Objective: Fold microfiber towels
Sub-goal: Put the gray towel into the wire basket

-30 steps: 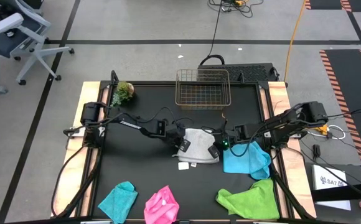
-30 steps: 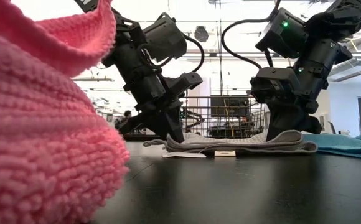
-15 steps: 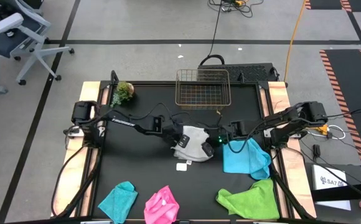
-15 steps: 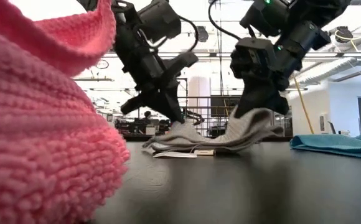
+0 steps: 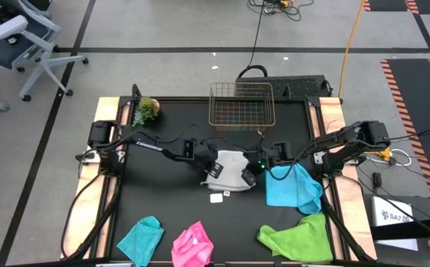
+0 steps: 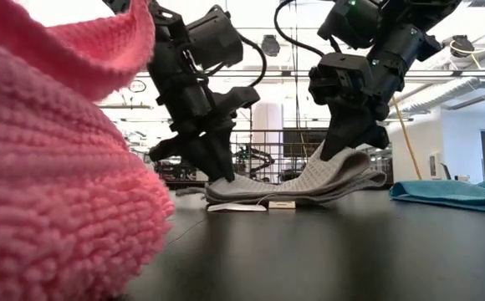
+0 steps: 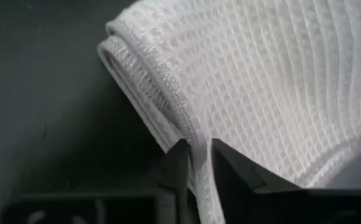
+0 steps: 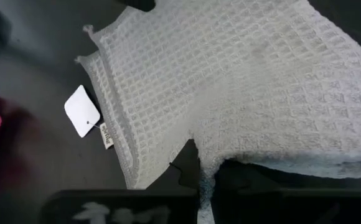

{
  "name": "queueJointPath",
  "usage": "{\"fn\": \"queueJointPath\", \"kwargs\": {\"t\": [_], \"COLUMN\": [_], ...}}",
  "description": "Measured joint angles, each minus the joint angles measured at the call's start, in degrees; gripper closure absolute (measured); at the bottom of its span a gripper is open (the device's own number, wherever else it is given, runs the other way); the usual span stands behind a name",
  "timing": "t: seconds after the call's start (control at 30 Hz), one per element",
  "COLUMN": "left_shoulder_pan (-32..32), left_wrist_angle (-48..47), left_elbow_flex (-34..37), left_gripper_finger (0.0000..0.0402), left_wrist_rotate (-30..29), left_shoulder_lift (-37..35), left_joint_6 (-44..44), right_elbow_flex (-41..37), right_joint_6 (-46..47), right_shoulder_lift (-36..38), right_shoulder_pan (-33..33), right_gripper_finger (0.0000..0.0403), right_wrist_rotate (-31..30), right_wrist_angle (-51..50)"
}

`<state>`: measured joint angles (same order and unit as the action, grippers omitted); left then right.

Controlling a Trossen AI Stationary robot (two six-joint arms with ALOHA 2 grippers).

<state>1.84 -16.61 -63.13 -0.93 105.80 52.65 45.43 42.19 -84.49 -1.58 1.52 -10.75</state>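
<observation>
I am folding the white towel (image 5: 228, 167), which lies in the middle of the black desk (image 5: 163, 208), just below the wire basket (image 5: 242, 104) in the high view. My two hands are on it, one at each end. My left hand (image 5: 212, 166) is at its left edge and my right hand (image 5: 253, 169) is at its right edge, so the towel stretches sideways between them.

My right hand is clenched on the right edge and lifts it off the desk; in the low view that side of the towel (image 6: 309, 180) hangs up in the air. My left hand (image 6: 217, 174) is down low by the desk, and the hem runs between its fingers (image 7: 179, 163). I cannot tell if it grips the cloth or has let go.

The left side lies flat and the right side is raised. I think the raised side must go over to the left.

The blue towel (image 5: 293, 188) lies just beside my right hand. The green (image 5: 298, 236), pink (image 5: 193, 246) and teal (image 5: 142, 239) ones wait along the bottom of the frame.
</observation>
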Motion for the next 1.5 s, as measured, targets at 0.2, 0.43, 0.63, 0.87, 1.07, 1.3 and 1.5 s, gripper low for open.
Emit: {"fn": "queueJointPath", "kwargs": {"t": [0.2,0.43,0.63,0.87,1.07,1.3,1.5], "left_shoulder_pan": [1.15,1.15,1.26,1.24,1.54,1.52,1.52], "left_wrist_angle": [0.18,0.53,3.82,9.79,9.57,9.48,9.36], "left_elbow_flex": [0.00,-0.21,-0.14,-0.09,-0.09,0.00,0.04], "left_gripper_finger": [0.0255,0.0204,0.0193,0.0195,0.0259,0.0386,0.0394], "left_wrist_rotate": [-0.35,3.17,4.57,5.84,5.40,3.70,3.17], "left_shoulder_lift": [0.01,3.16,5.00,5.29,5.45,5.57,4.74], "left_joint_6": [0.02,3.02,6.03,5.77,4.73,0.21,0.61], "right_elbow_flex": [0.00,0.00,0.00,0.00,0.00,0.00,0.00], "right_joint_6": [0.13,0.15,0.17,0.55,0.59,0.41,0.22], "right_shoulder_lift": [0.00,0.00,0.00,0.00,0.00,0.00,1.30], "right_shoulder_pan": [0.00,0.00,0.00,0.00,0.00,0.00,-0.02], "right_gripper_finger": [0.0402,0.0402,0.0402,0.0402,0.0402,0.0402,0.0402], "right_wrist_rotate": [0.00,0.00,0.00,0.02,-0.03,-0.82,-1.42], "right_wrist_angle": [-0.45,-0.61,-0.65,-0.63,-0.56,-0.56,-0.21]}}
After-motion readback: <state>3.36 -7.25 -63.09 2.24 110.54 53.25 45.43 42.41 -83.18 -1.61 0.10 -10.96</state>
